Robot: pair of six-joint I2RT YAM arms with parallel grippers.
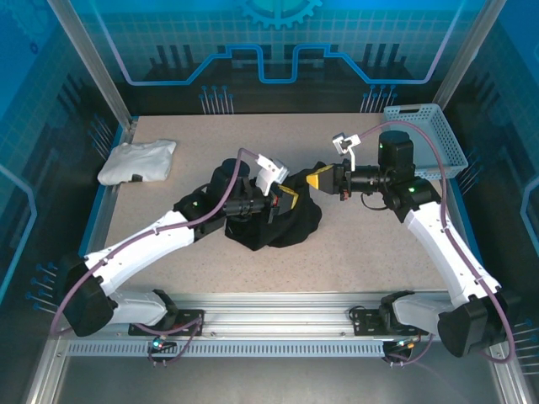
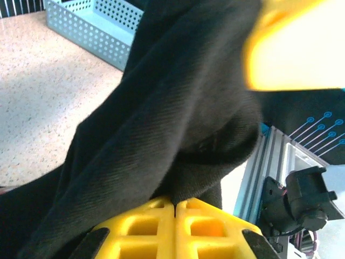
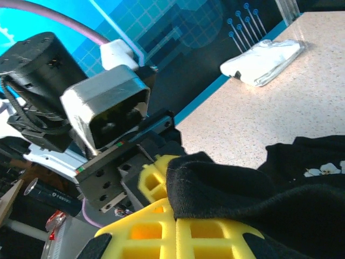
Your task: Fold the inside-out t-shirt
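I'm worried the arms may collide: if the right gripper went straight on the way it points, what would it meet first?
Probably the left gripper, close ahead across the black t-shirt it pinches; depth is unclear.

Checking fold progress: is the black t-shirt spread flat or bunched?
Bunched: the t-shirt is a crumpled mound, pinched by the left gripper and right gripper.

White-shelled left arm (image 1: 160,240) and right arm (image 1: 442,240), black joints, mauve cables (image 1: 242,152) looping alongside, green lights, yellow ribbed fingers (image 2: 161,208) on left gripper (image 1: 290,202) and right gripper (image 1: 319,179).
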